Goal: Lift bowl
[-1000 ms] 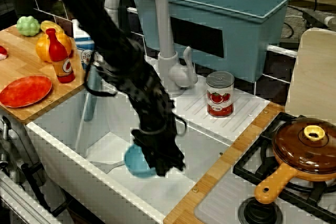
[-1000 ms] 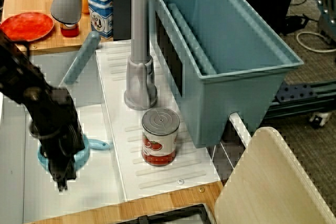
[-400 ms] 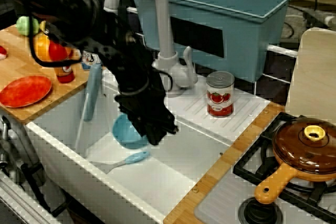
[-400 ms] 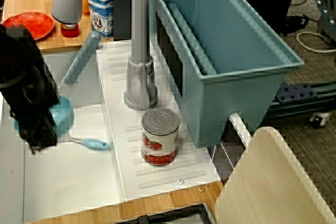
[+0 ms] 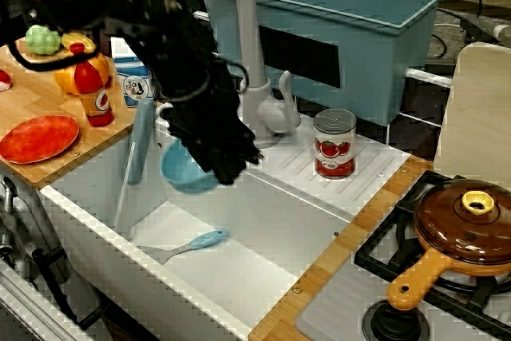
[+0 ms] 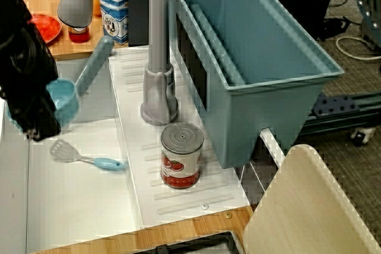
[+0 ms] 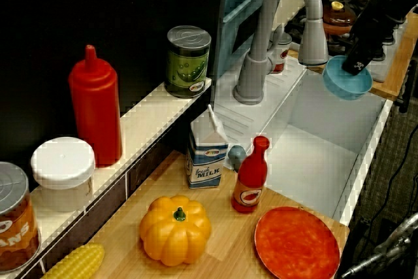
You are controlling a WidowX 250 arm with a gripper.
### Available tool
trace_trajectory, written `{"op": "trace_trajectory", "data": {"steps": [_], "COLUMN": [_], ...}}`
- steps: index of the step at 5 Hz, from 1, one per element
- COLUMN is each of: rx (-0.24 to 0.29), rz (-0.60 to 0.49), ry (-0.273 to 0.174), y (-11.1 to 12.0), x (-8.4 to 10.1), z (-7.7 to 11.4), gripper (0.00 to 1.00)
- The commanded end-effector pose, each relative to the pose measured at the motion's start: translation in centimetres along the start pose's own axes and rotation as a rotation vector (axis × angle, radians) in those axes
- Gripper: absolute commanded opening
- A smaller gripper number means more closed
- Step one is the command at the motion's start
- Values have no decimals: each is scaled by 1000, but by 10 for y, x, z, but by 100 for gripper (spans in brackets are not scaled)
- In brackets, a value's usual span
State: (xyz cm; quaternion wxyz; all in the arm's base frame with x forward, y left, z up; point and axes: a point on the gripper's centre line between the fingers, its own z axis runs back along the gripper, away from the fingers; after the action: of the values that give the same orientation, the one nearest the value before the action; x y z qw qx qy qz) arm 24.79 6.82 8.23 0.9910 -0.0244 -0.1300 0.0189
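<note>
Well above the white sink (image 5: 263,233), the gripper (image 5: 217,157) pinches the bowl (image 5: 185,172) — spatula (image 5: 188,245) below.

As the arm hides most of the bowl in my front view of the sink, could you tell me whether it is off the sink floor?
Observer: Yes. In the view from the counter end the bowl hangs in the air, near the faucet spout.
Operator: Thank you. Where does the gripper hold it?
Observer: In that same view the gripper meets the bowl at its rim, on the stove side.
Operator: Is anything under it?
Observer: In the view from the stove end the spatula lies flat on the sink floor, apart from the bowl.
</note>
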Motion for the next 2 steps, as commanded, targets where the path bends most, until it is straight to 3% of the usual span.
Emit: {"op": "trace_trajectory", "data": {"steps": [1,2], "rx": [18,21], "rz": [11,20], "ry": [-78,-86], "y": [15,18], "x": [13,16], "z": [26,30], "gripper": [0,0]}}
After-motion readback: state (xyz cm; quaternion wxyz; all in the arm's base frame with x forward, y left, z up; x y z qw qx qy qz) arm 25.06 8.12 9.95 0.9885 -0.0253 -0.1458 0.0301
